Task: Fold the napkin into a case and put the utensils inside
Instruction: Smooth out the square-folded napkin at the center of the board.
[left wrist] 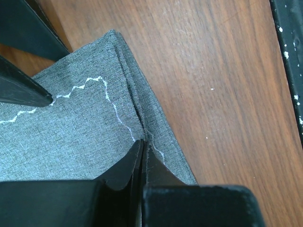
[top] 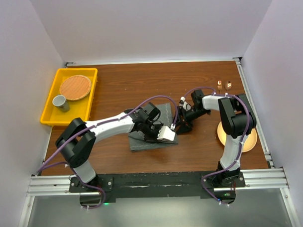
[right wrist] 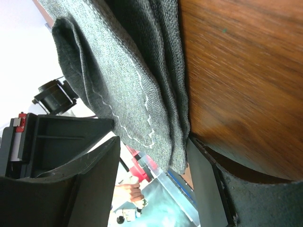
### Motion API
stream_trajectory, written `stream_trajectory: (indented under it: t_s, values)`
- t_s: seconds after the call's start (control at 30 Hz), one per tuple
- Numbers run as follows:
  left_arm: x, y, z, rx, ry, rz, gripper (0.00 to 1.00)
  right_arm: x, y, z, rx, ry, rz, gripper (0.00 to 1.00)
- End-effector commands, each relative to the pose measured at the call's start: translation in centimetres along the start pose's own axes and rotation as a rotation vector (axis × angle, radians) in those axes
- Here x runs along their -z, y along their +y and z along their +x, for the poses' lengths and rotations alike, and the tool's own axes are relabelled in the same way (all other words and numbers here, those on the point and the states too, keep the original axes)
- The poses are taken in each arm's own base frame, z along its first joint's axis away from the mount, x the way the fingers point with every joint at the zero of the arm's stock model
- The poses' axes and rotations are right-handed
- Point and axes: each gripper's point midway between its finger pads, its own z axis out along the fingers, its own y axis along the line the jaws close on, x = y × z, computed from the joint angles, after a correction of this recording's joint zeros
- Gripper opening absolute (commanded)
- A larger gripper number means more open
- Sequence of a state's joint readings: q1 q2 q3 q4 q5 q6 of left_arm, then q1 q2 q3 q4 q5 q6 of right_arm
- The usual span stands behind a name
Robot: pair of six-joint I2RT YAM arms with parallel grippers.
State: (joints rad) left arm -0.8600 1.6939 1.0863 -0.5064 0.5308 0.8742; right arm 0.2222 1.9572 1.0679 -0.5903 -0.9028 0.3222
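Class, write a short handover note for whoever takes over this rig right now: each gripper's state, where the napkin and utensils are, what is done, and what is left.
Left gripper: shut, pinching the napkin at a folded edge.
Right gripper: open, jaws either side of the napkin's layered edge, not closed on it.
Napkin: middle of the table, folded into layers, not yet a finished case.
Utensils: far right of the table, apart from the napkin, untouched.
Left to do: finish the fold into a case, then place the utensils inside.
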Motion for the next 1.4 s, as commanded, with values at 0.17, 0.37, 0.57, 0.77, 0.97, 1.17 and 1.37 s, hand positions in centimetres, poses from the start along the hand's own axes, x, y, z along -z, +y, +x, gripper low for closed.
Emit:
stream_trajectory:
  t_s: [0.17, 0.37, 0.57, 0.77, 0.97, 1.17, 1.37]
  values:
    - [0.5, -0.6, -1.1, -0.002, -0.016, 0.027, 0.19, -0.7, -1.6, -1.1, 0.016, -0.021, 0.076, 0.60]
    - [2.8, 0.4, -2.1, 0.111, -0.082, -0.008, 0.51, -0.6, -1.6, -1.2, 0.029, -0.020, 0.087, 0.60]
    - [7.4, 4.7, 0.9, 0.332, -0.137, -0.129, 0.50, -0.5, -1.5, -1.2, 0.035, -0.022, 0.090, 0.59]
    - [7.7, 6.2, 5.0, 0.502, -0.130, -0.133, 0.49, -0.6, -1.5, -1.4, 0.039, -0.021, 0.091, 0.58]
    - [6.5, 4.8, 7.1, 0.583, -0.116, -0.048, 0.47, -0.6, -1.4, -1.3, 0.044, -0.022, 0.093, 0.58]
    - [7.6, 4.3, 5.0, 0.486, -0.195, -0.014, 0.54, -0.5, -1.5, -1.4, 0.043, -0.025, 0.097, 0.58]
    - [7.4, 5.2, 3.4, 0.357, -0.186, 0.000, 0.60, -0.6, -1.6, -1.3, 0.040, -0.017, 0.099, 0.58]
